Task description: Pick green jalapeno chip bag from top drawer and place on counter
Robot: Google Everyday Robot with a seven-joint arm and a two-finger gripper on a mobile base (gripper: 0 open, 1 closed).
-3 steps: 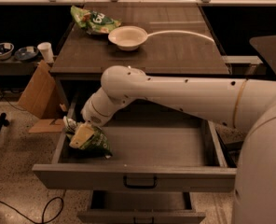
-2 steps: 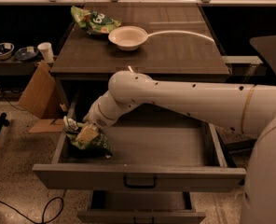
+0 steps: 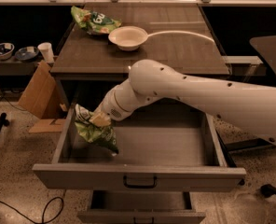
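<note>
Camera view: gripper at left end of top drawer, fingers apparently pinching green jalapeno chip bag by its top, so it hangs clear for lifting.

A white bowl sits just beside a large green bag, while a cardboard box leans below a paper cup.

High front camera looks down into top drawer, where tool grips green jalapeno chip bag.
</note>
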